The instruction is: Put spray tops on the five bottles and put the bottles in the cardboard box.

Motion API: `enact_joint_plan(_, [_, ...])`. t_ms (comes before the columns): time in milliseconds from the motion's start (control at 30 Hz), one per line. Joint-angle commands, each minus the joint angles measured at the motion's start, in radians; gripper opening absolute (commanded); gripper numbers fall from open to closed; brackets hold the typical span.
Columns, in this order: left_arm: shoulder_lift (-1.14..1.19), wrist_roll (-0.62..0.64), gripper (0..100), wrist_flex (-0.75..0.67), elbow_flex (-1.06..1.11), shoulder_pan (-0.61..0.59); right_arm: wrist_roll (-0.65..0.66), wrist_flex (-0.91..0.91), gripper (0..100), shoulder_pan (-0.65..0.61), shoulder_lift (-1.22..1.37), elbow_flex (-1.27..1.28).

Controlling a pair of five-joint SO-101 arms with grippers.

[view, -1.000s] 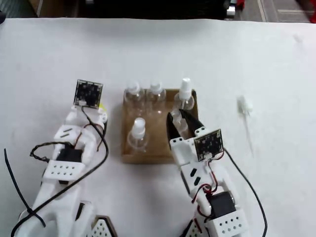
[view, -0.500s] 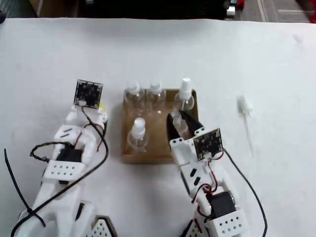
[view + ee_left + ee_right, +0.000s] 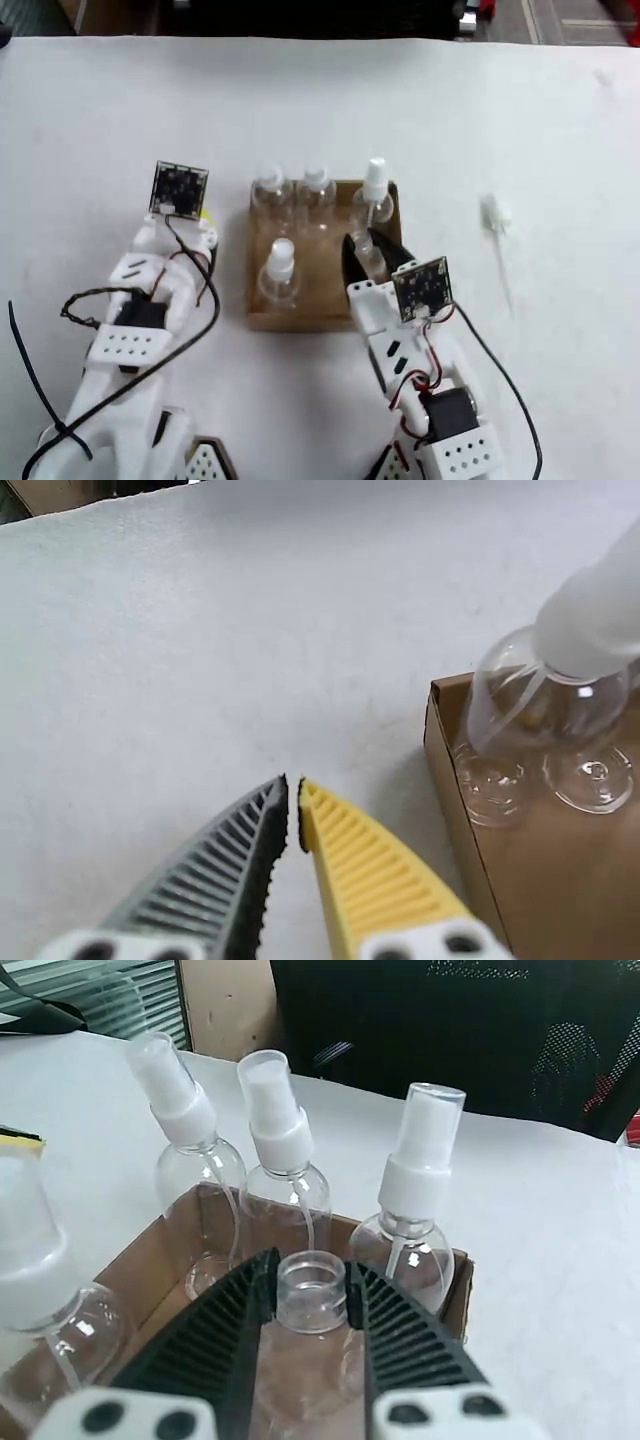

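We see our right gripper (image 3: pixel 367 246) pinching the neck of the uncapped bottle (image 3: pixel 311 1288), which stands at the near right of the cardboard box (image 3: pixel 318 292) beside four capped bottles (image 3: pixel 283 1160). Our left gripper (image 3: pixel 293 786) is pressed together left of the box. A loose spray top (image 3: pixel 497 213) lies well right.

light: bright, even | shadows: soft, faint | glare: white table (image 3: pixel 450 110)

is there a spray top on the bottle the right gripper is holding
No, the bottle in the right gripper shows a bare open neck with nothing fitted on it.
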Motion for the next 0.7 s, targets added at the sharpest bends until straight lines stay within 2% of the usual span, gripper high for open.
enact_joint_plan(0, [-0.004, 0.006, 2, -0.028, 0.002, -0.007, 0.011, 0.002, 2.0, 0.015, -0.004, 0.009])
enact_joint_plan(200, [-0.004, 0.006, 2, -0.028, 0.002, -0.007, 0.011, 0.022, 12.4, 0.015, -0.004, 0.009])
enact_joint_plan(567, [-0.004, 0.006, 2, -0.029, 0.002, -0.005, 0.012, 0.022, 10.9, 0.016, -0.005, 0.006])
enact_joint_plan(667, [-0.004, 0.006, 2, -0.029, 0.002, -0.005, 0.077, 0.022, 10.8, 0.015, -0.005, 0.006])
